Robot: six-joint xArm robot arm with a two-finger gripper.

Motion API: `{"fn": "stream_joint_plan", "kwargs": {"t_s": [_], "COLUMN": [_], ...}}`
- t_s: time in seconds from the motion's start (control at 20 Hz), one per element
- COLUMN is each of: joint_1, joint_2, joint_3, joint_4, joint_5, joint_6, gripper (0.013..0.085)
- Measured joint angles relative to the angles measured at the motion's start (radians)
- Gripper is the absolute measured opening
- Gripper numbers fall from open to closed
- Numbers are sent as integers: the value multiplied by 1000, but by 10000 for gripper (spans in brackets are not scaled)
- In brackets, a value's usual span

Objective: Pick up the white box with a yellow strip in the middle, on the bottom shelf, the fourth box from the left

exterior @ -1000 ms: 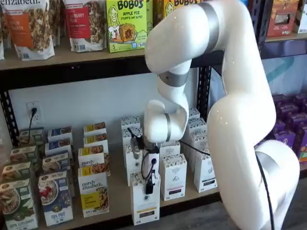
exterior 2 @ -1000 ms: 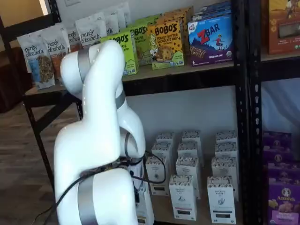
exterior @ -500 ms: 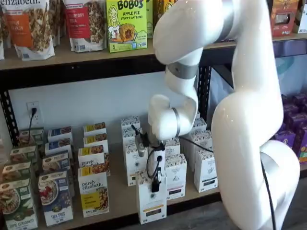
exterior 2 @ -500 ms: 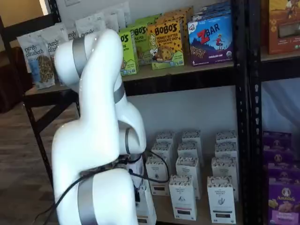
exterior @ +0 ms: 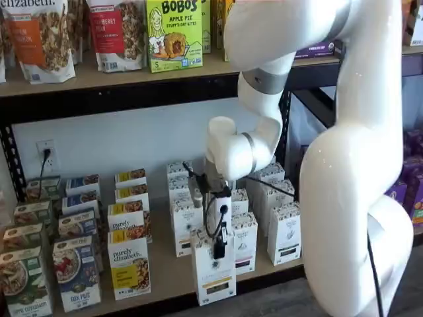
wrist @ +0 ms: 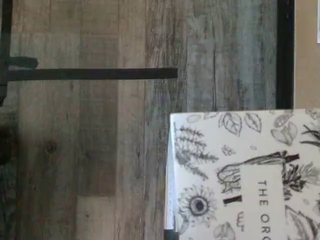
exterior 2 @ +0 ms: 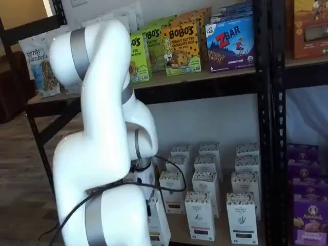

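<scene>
Several white cartons point(exterior: 243, 241) crowd the bottom shelf point(exterior: 165, 274) right beside the white box point(exterior: 213, 266), so you have close neighbours to its right and behind it. You can see the gripper point(exterior: 219, 249) clenched on the white box, its black fingers point(exterior: 220, 247) pressed against the carton's top front, with the box held in the air at the shelf's front edge, forward of the rows behind. To its left, you have the purely elizabeth boxes point(exterior: 129, 264) with yellow panels, and further left the cereal boxes point(exterior: 76, 271) with blue and green fronts. A black cable point(exterior: 210, 221) loops down from the wrist in front of the cartons. Above, the upper shelf point(exterior: 79, 79) carries granola bags point(exterior: 43, 36) and a green Bobo's box point(exterior: 173, 33). In the wrist view you see the box's leaf-printed face point(wrist: 240, 175) over the grey wood floor point(wrist: 100, 150). In a shelf view the arm point(exterior 2: 97, 148) hides the fingers and most of the held box from you.
</scene>
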Motion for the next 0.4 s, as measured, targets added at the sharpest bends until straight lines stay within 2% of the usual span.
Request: {"fn": "stream_joint_plan", "kwargs": {"t_s": [0.4], "joint_1": [9], "joint_2": [-112], "joint_3": [54], "joint_4": [-7], "joint_5": [63], "joint_6": [18], "gripper": [490]}}
